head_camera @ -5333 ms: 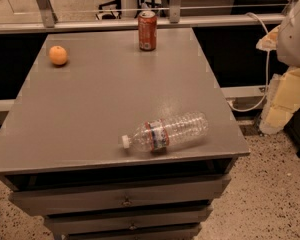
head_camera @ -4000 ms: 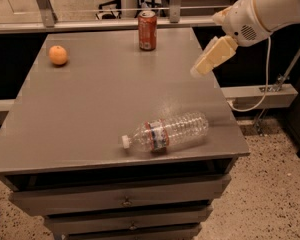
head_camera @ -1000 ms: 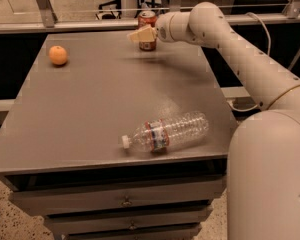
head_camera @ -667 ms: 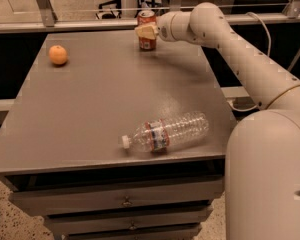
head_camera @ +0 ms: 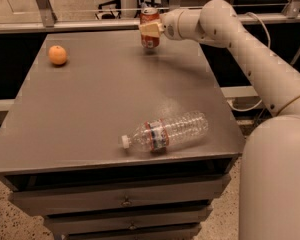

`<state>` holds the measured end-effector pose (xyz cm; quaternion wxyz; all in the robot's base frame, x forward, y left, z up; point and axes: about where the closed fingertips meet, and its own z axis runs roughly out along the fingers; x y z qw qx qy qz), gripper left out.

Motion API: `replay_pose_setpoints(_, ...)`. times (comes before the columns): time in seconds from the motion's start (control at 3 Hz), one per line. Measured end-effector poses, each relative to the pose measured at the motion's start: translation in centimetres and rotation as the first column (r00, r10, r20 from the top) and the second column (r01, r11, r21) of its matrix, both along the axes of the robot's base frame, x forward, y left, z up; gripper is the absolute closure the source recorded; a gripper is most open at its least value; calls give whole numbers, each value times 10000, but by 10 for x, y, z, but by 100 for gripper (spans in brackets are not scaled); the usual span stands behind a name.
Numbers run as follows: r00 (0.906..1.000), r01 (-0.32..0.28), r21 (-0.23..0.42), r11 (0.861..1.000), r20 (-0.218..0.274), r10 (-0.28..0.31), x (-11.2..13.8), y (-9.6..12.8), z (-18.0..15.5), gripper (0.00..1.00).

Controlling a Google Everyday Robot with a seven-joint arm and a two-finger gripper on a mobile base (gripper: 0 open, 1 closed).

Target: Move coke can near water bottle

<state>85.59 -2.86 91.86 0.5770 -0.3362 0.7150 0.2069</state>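
The coke can (head_camera: 150, 17) is upright at the far edge of the grey table (head_camera: 95, 94), right of the middle. My gripper (head_camera: 149, 30) reaches in from the right and is shut on the can, with a cream finger (head_camera: 151, 29) across its front. The can seems to sit just above the tabletop. The water bottle (head_camera: 166, 131) lies on its side near the front right of the table, white cap pointing left, well apart from the can.
A round orange fruit (head_camera: 57, 55) sits at the far left of the table. Drawers (head_camera: 125, 201) run below the front edge. My arm (head_camera: 250, 44) spans the table's right side. A railing and chair legs stand behind the table.
The gripper has closed in on the can from the right, and the can has shifted slightly up and to the right. The bottle and the orange have not moved.
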Motion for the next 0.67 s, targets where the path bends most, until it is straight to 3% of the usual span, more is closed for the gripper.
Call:
replay_pose_setpoints(0.33, 9885, -1498, 129, 9886, -208, 1501, -65, -6, 16, 100)
replay_pose_setpoints(0.67, 9721, -2304, 43, 9731, -450, 2304, -115, -21, 17, 100)
